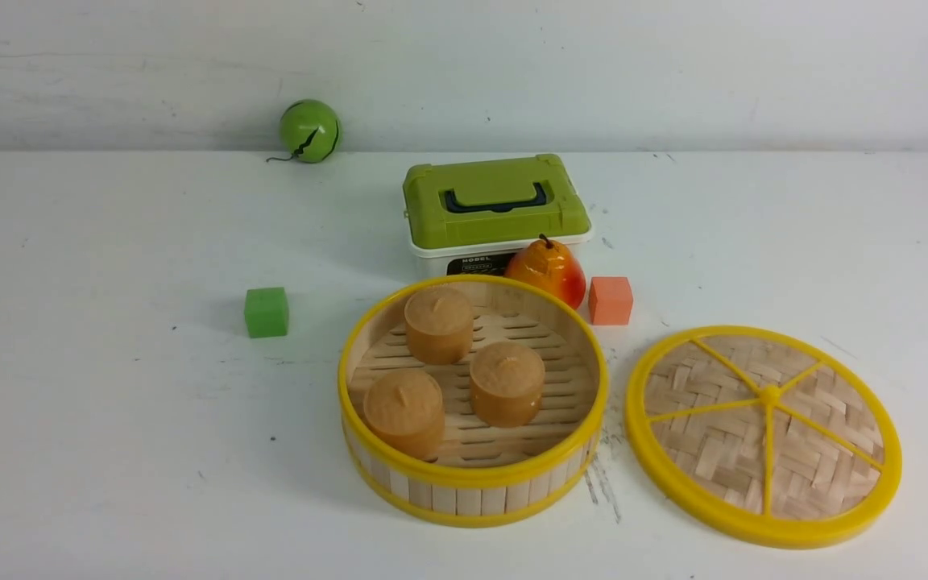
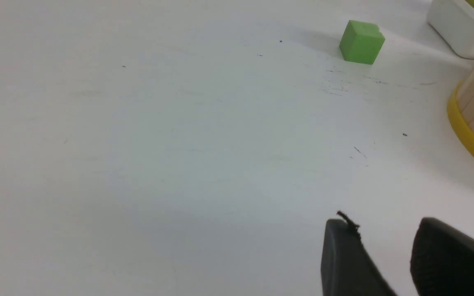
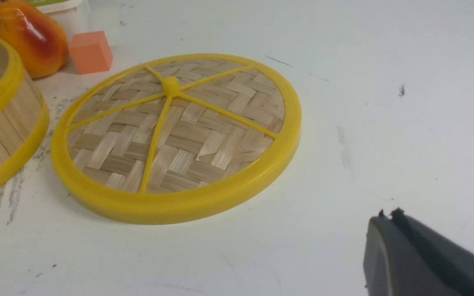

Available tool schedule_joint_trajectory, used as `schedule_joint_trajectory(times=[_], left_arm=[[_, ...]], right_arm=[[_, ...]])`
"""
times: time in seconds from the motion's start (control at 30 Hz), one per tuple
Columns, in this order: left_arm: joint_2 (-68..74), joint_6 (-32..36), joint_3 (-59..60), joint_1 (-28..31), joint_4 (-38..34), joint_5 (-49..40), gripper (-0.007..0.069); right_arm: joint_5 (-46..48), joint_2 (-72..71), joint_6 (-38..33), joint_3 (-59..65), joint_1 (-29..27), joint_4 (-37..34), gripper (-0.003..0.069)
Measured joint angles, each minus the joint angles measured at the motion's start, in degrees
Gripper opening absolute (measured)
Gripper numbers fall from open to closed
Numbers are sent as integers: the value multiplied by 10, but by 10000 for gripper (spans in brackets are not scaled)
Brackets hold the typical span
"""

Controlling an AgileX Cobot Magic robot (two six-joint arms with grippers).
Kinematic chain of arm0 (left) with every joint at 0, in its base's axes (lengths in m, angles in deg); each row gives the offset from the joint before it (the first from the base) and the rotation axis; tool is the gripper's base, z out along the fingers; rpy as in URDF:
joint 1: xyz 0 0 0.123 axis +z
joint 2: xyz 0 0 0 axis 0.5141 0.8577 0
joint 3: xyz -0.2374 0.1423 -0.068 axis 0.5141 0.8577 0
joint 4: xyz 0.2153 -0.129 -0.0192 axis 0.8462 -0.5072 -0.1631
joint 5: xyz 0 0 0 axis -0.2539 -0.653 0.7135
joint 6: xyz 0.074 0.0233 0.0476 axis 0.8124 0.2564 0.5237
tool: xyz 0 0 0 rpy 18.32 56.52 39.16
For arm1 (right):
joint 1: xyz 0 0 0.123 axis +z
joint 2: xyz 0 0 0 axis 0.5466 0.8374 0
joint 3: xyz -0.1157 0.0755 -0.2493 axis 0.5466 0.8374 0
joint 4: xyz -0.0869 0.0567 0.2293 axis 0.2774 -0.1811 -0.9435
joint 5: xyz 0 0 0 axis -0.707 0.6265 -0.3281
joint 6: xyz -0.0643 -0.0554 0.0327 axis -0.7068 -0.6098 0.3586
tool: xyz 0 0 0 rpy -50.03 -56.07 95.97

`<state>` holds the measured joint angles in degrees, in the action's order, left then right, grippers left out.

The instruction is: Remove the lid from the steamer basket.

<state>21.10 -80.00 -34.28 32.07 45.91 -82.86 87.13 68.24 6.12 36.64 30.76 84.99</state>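
Plainly, the word "MODEL" reads on the dark label of the white box (image 1: pixel 464 256) with a green top, just behind the steamer basket (image 1: pixel 472 483). Left of the basket sits a green cube (image 1: pixel 266 312). The left gripper (image 2: pixel 385 255) hangs over bare table (image 2: pixel 159 164), its jaws slightly apart, holding nothing. The basket, slatted bamboo with yellow rims, holds three brown cakes (image 1: pixel 506 383). Just right of it the woven lid (image 1: pixel 762 435) lies flat on the table. The right gripper (image 3: pixel 389 230) near it looks closed and empty.
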Motion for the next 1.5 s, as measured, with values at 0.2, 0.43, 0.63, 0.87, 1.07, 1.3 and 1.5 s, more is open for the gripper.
schedule_joint_trajectory(times=[0.2, 0.43, 0.63, 0.87, 1.07, 1.3, 1.5], left_arm=[[0, 0, 0, 0, 0, 0, 239], [0, 0, 0, 0, 0, 0, 239], [0, 0, 0, 0, 0, 0, 239], [0, 0, 0, 0, 0, 0, 239], [0, 0, 0, 0, 0, 0, 239], [0, 0, 0, 0, 0, 0, 239], [0, 0, 0, 0, 0, 0, 239]], right_arm=[[0, 0, 0, 0, 0, -1, -6], [0, 0, -1, 0, 0, -1, 0], [0, 0, -2, 0, 0, -1, 6], [0, 0, -3, 0, 0, -1, 15], [1, 0, -3, 0, 0, -1, 20], [1, 0, -3, 0, 0, -1, 30], [1, 0, -3, 0, 0, -1, 41]])
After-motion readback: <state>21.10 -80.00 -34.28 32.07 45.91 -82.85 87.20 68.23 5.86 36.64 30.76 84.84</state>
